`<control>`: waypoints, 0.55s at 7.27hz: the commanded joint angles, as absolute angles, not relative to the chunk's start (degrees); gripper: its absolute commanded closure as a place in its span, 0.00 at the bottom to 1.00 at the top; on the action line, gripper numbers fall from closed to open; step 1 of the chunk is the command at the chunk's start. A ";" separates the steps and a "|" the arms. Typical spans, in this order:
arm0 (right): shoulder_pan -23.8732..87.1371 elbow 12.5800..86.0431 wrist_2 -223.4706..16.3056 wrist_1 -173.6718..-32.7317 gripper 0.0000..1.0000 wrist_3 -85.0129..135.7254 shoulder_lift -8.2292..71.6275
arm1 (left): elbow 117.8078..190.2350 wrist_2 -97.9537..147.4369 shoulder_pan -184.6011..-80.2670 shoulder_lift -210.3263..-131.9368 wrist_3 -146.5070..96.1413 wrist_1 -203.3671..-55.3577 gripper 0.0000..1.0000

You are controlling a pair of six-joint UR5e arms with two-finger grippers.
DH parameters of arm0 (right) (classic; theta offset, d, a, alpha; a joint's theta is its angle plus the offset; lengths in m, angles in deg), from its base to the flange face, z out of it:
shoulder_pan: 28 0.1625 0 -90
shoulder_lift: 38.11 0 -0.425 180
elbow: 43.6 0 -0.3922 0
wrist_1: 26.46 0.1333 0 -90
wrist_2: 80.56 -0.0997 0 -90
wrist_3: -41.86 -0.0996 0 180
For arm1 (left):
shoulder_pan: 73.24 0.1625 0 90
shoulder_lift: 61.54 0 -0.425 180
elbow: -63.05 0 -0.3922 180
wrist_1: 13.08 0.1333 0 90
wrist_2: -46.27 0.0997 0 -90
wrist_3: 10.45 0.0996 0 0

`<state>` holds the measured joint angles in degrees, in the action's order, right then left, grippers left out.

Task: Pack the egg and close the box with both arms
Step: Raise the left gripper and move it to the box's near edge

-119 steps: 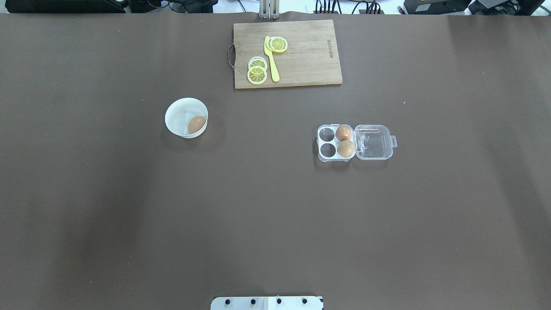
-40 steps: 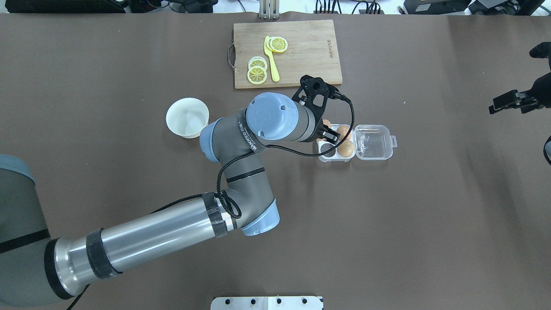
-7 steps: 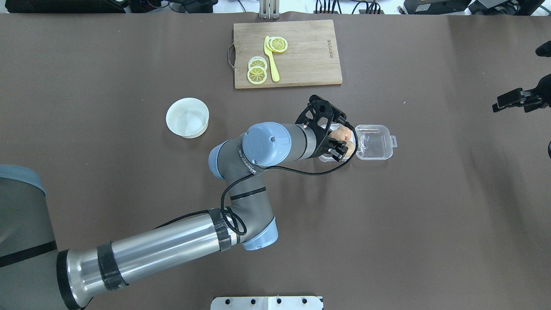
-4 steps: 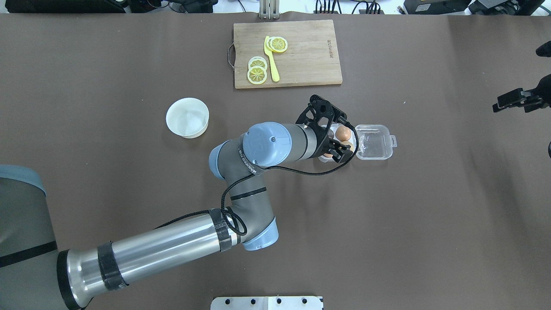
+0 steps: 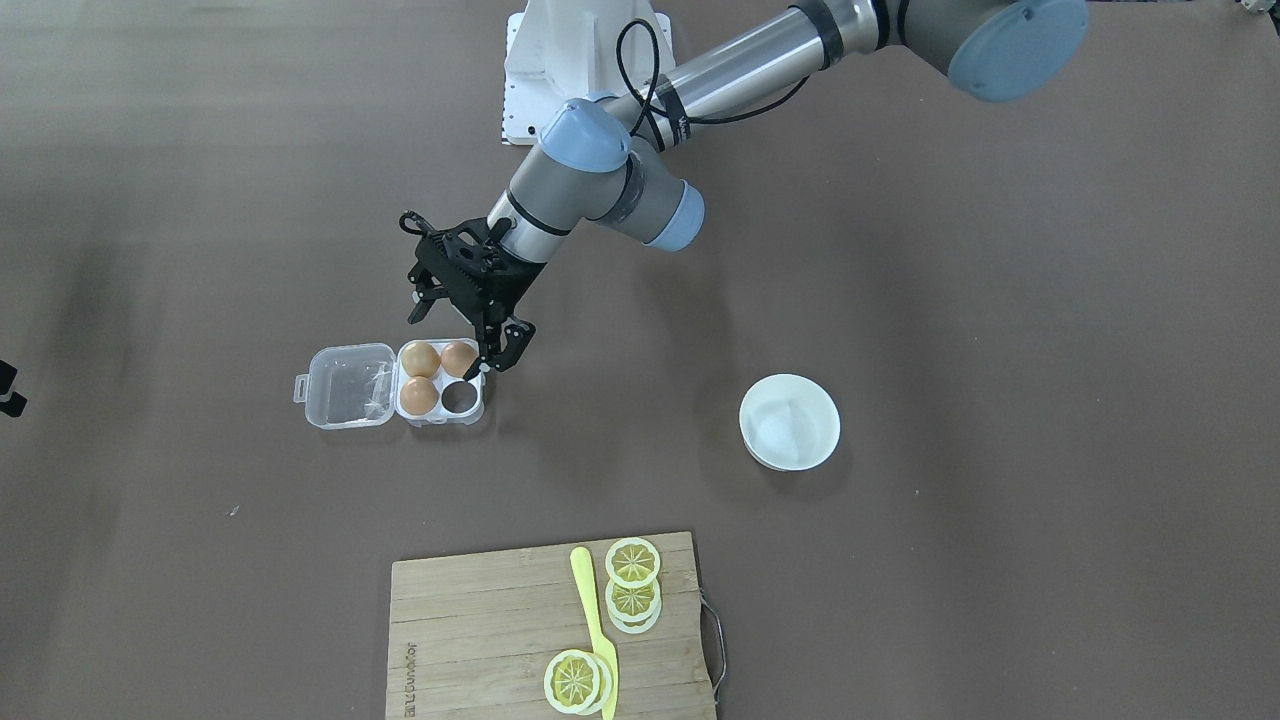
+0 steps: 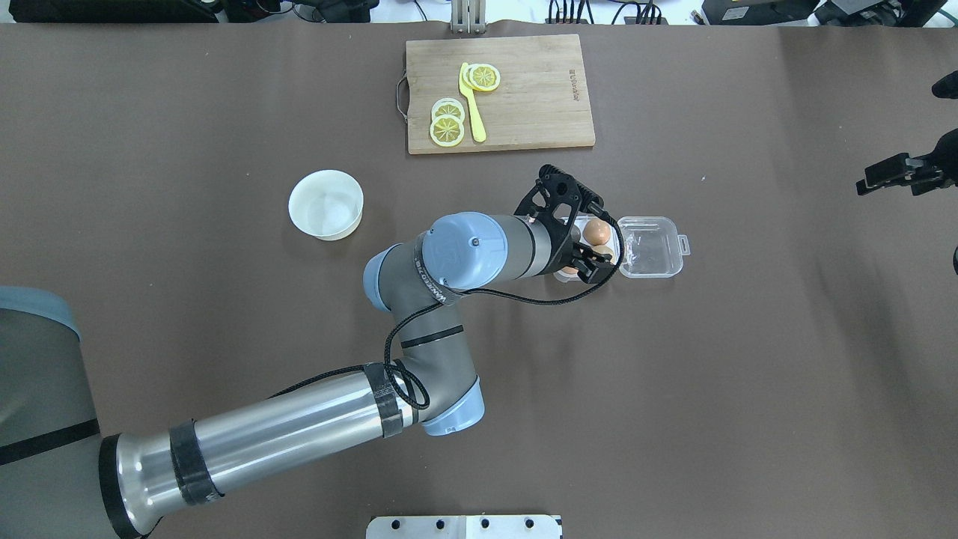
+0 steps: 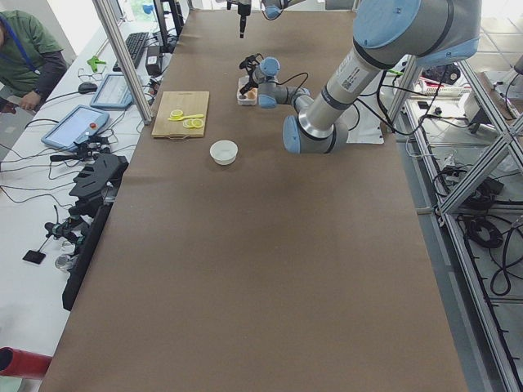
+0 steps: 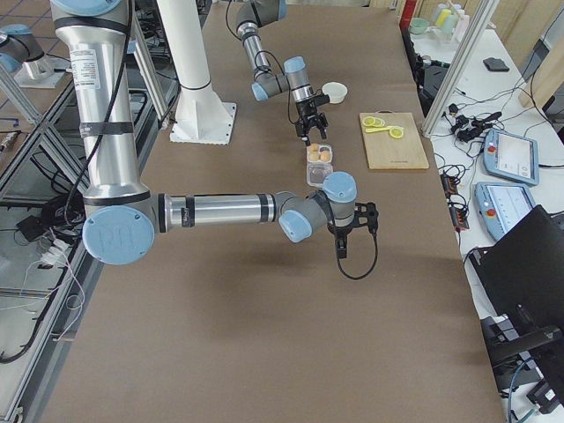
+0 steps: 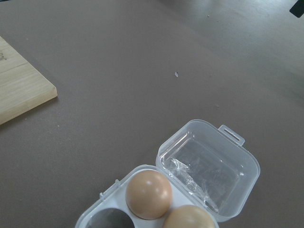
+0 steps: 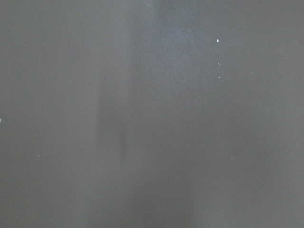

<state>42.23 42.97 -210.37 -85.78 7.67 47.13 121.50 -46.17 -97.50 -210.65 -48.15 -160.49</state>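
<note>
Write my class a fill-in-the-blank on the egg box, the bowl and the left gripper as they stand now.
The box holds ___ eggs.
Its clear lid is ___, not shut.
The white bowl is ___.
The left gripper hangs above the box with ___ between its open jaws.
Missing words: three; open; empty; nothing.

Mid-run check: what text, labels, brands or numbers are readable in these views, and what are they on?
On the cutting board: a brand mark near one short edge, too small to read.
On the left arm: white lettering on a black band, too blurred to read.
The box and bowl: no text visible.
</note>
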 commanded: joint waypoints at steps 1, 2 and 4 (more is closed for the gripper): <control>42.23 42.98 -210.37 -85.78 0.01 7.67 46.80 | 121.76 -46.97 -99.24 -210.42 -48.94 -159.87 0.40; 42.14 42.98 -210.37 -85.78 0.01 7.67 46.62 | 122.02 -49.67 -101.52 -209.12 -49.04 -159.16 0.99; 42.14 42.98 -210.37 -85.78 0.01 6.70 46.27 | 123.43 -49.79 -102.94 -206.39 -72.34 -158.02 1.00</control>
